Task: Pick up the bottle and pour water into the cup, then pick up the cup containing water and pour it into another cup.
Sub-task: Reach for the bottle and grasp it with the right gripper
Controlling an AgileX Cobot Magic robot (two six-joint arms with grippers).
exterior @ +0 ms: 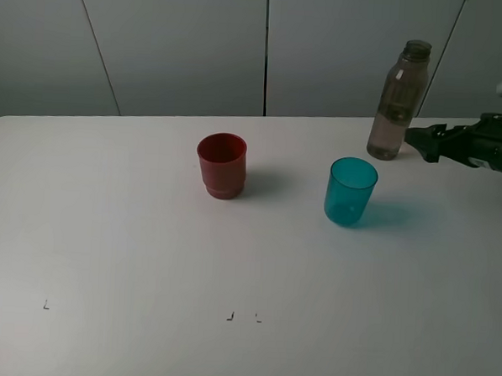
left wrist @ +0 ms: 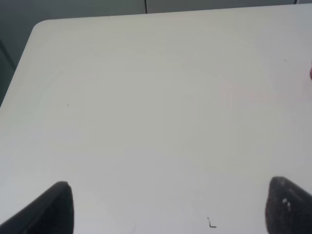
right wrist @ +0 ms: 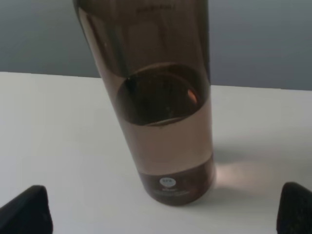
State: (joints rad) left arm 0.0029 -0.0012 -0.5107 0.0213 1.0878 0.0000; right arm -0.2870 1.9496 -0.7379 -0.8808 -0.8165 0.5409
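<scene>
The smoky grey-brown bottle point(exterior: 398, 100) stands upright at the back right of the white table, partly filled with water. My right gripper point(exterior: 425, 141) is open just to its right, fingertips level with the bottle's lower part and not touching it. The right wrist view shows the bottle point(right wrist: 161, 112) straight ahead, with the gripper point(right wrist: 163, 209) wide open before its base. The teal translucent cup point(exterior: 350, 191) stands in front of the bottle. The dark red cup point(exterior: 222, 165) stands near the table's middle. My left gripper point(left wrist: 168, 207) is open over bare table; it is out of the high view.
The white table point(exterior: 106, 231) has small dark marks near its front edge point(exterior: 46, 305). A grey panelled wall point(exterior: 183, 41) rises behind the table's far edge. The table's rounded back-left corner point(left wrist: 39, 27) shows in the left wrist view.
</scene>
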